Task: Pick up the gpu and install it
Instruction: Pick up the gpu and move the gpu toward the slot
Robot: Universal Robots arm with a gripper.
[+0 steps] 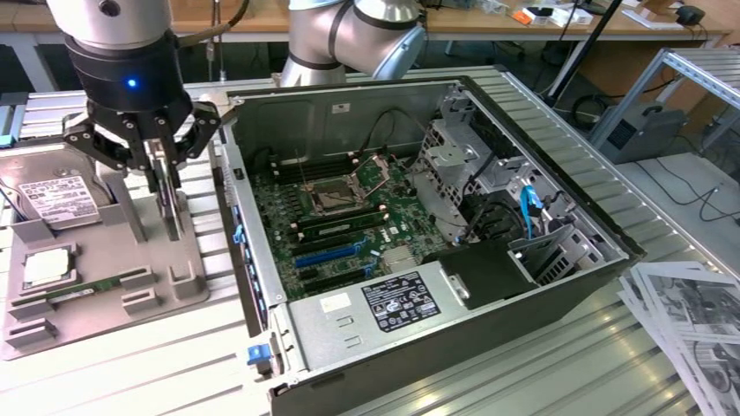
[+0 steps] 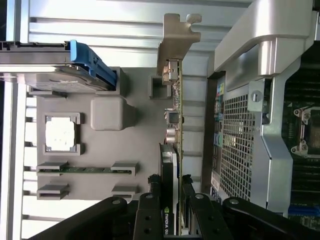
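Exterior view: the end effector [image 1: 165, 178] hangs over the grey fixture tray [image 1: 173, 303] on the ribbed metal surface [image 1: 127, 381], at the exterior view's left of the open computer case [image 1: 555, 286]. It is clenched on the gpu [image 1: 172, 208], which stands on edge between its fingers, just above or touching the tray; I cannot tell which. The pick-up looks to be the step in hand, with installing not yet done. One hard drive [image 1: 52, 199], one processor chip [image 1: 44, 267] and one memory stick [image 1: 87, 286] sit in the tray.

Wrist view: the end effector [image 2: 171, 182] grips the gpu [image 2: 176, 107] from both faces. The card's silver bracket [image 2: 177, 40] is at the far end, and the case [image 2: 245, 135] stands just beside it. By my judgement, any move from here calls for a firm hold and a card kept square, since the tray's holders and the case wall are close. The count matches: one hard drive [image 2: 50, 62], one processor chip [image 2: 60, 135], one memory stick [image 2: 80, 169], one gpu.
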